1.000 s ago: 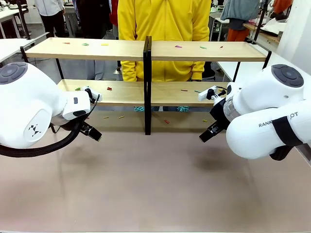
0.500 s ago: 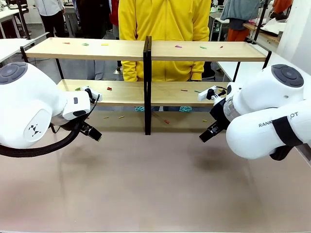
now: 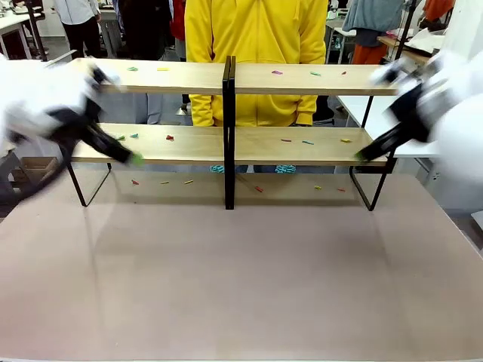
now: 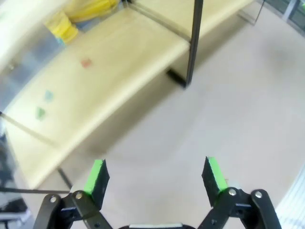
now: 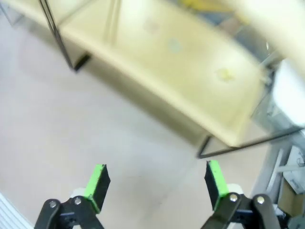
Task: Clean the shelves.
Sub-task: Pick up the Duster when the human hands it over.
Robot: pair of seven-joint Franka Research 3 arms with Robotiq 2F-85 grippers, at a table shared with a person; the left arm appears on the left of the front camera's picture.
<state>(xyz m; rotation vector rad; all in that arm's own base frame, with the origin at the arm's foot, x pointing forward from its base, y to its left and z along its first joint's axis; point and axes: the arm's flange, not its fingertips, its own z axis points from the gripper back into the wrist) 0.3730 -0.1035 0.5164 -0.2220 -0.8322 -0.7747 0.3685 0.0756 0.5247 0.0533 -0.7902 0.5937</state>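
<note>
The left gripper [image 4: 155,176] is holding its green-padded jaws wide apart with nothing between them, hovering over the beige tabletop [image 4: 238,119] at the bottom of its wrist view. The right gripper [image 5: 155,179] is doing the same, jaws spread and empty. The wide two-tier light-wood shelves in a thin black frame [image 3: 302,143] are spanning the upper half of the front view, with a blurred arm at each outer end. Small coloured scraps [image 3: 169,138] are lying on the boards. A person in a yellow top [image 3: 256,30] is standing behind centre.
</note>
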